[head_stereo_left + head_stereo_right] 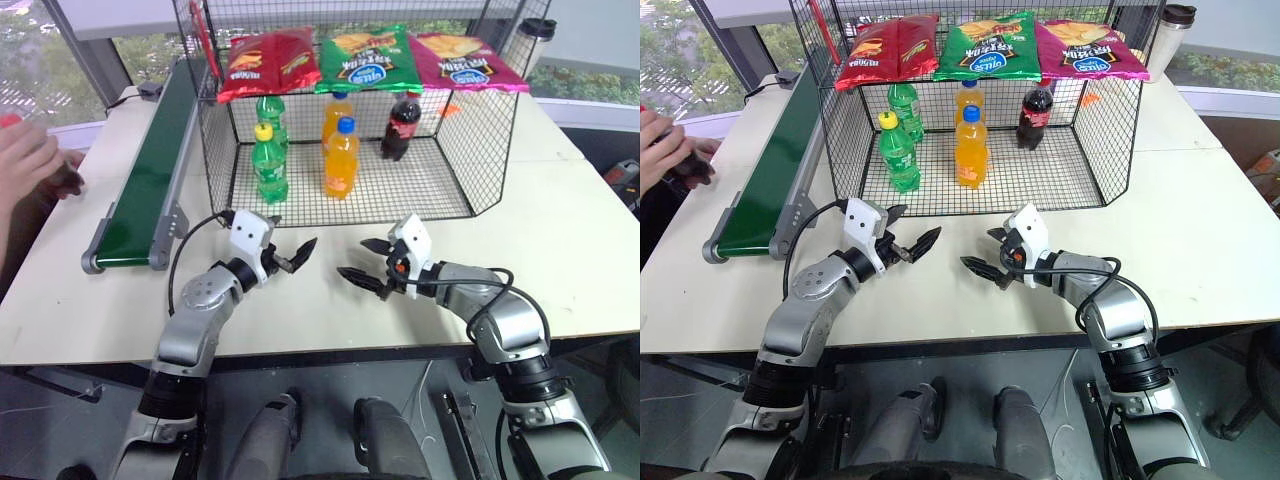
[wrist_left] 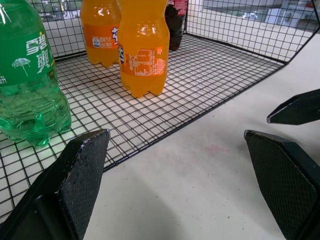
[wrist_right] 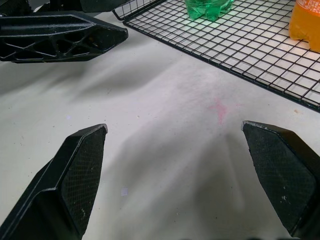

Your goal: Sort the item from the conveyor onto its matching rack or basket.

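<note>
Pale counter (image 1: 560, 240) sits by big windows (image 1: 30, 50), daylight and green trees outside, dark floor underneath.

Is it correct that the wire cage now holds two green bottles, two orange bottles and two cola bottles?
Not quite. The wire cage holds two green bottles, two orange bottles, but only one cola bottle, standing toward the back on the right side. The left eye view shows this.
</note>
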Robot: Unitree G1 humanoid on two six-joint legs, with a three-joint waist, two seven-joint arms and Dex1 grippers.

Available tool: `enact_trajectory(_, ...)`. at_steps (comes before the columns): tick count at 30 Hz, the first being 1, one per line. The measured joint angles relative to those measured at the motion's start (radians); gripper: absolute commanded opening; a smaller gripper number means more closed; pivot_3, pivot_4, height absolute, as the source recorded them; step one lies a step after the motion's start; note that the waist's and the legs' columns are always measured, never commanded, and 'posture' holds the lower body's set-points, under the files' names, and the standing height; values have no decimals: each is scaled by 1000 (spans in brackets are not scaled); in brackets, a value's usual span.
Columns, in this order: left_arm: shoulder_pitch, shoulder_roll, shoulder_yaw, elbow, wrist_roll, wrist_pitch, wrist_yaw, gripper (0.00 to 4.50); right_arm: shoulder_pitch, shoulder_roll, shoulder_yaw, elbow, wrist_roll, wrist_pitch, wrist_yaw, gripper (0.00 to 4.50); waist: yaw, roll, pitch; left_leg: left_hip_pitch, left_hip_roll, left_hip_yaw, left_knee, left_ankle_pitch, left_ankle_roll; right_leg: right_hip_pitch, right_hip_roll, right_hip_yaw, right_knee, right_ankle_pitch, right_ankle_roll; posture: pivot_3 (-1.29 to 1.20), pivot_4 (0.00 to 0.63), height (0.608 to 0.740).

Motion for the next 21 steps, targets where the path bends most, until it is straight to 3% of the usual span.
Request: enact_trajectory(21,23,14,-2,-8,15,-3,-3,4500,0,-2,7,0,-2,-12,11,4453,0,0,0,0,0,0,0,0,0,0,0,0,0,0,0,0,150,738)
